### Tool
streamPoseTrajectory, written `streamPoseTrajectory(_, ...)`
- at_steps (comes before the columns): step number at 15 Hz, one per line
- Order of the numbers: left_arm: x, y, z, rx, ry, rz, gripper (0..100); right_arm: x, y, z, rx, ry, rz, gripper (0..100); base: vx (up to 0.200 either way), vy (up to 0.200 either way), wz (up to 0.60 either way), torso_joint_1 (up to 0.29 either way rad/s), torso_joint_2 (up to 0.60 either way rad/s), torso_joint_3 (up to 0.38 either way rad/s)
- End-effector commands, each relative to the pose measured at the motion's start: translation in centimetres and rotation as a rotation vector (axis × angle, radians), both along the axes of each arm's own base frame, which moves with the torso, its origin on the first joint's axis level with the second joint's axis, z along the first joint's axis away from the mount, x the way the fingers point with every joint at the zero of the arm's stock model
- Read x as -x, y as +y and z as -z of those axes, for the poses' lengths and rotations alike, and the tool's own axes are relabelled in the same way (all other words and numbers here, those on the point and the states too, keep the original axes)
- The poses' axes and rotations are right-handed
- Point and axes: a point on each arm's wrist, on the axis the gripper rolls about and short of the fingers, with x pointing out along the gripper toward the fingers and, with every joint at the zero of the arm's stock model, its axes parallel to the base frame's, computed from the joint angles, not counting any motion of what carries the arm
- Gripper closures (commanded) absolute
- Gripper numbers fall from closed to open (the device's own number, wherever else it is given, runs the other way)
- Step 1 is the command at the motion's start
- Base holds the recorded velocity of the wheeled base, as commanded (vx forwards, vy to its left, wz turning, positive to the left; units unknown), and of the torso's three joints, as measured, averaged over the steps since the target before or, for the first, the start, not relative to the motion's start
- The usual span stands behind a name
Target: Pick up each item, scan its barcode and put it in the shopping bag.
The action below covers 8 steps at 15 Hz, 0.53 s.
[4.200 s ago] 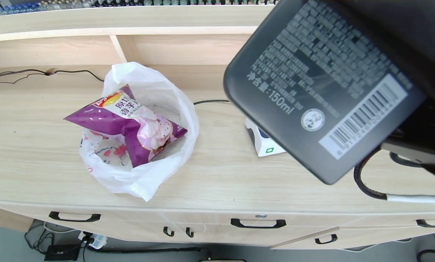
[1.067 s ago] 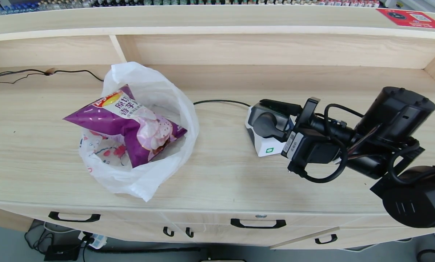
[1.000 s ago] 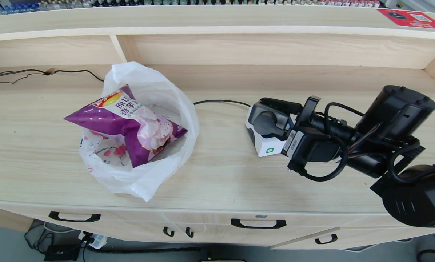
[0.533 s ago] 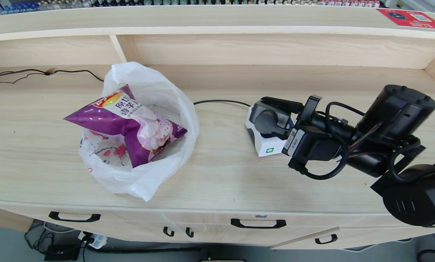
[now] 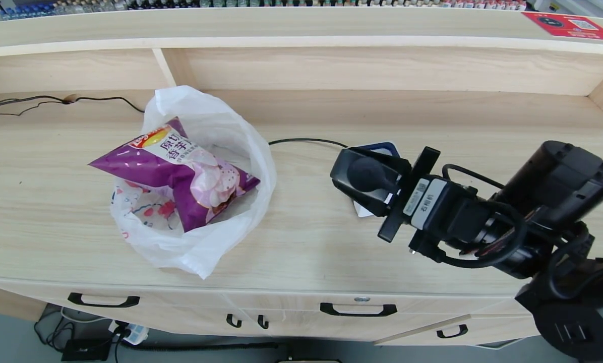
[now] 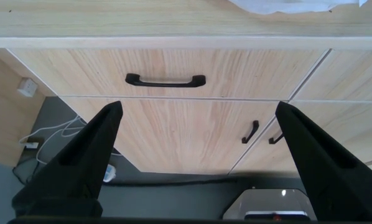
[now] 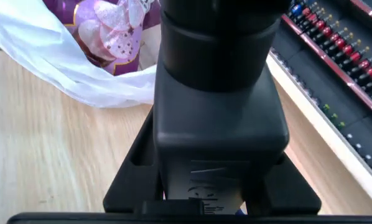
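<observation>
Over your pale wood counter (image 5: 306,242), the right gripper (image 5: 382,184) pinches the dark bottle (image 5: 354,174) just above the scanner (image 5: 379,147), near the shopping bag (image 5: 205,242) holding a chip packet (image 5: 180,171). Your left gripper (image 6: 198,109) hangs spread before the drawers (image 6: 167,124).

Right arm (image 5: 558,186) is matte black all over: fat round joint housings with tiny screw dots along the rim, and a lower block with three little vent slots (image 5: 568,333). A thick black cable (image 5: 475,263) loops under the wrist. The wrist block has white sticker labels (image 5: 429,202) with dark print. Left tool (image 6: 198,124) has two plain black wedge-shaped fingers (image 6: 80,168).
</observation>
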Motion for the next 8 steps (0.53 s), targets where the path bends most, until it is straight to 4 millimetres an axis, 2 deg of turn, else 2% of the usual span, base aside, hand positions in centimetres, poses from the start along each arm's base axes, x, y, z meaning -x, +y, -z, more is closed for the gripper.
streamPoseTrajectory(1, 0.0, 0.0, 0.0, 0.001, 0.001, 0.000, 0, 1.4, -0.6, -0.9, -0.042, 0.016, -0.022, 100, 0.000, 0.000, 0.00, 0.000, 0.00, 0.000)
streamPoseTrajectory(4, 0.0, 0.0, 0.0, -0.005, 0.001, 0.002, 0, 2.2, -2.4, -2.8, -0.191, 0.144, -0.036, 100, 0.000, 0.000, 0.00, 0.000, 0.00, 0.000)
streamPoseTrajectory(6, 0.0, 0.0, 0.0, -0.005, 0.001, 0.002, 0, 2.6, -4.6, -3.6, -0.279, 0.215, 0.049, 100, 0.000, 0.000, 0.00, 0.000, 0.00, 0.000)
streamPoseTrajectory(8, 0.0, 0.0, 0.0, -0.005, 0.001, 0.002, 0, 3.0, -5.5, -4.4, -0.338, 0.289, 0.062, 100, 0.000, 0.000, 0.00, 0.000, 0.00, 0.000)
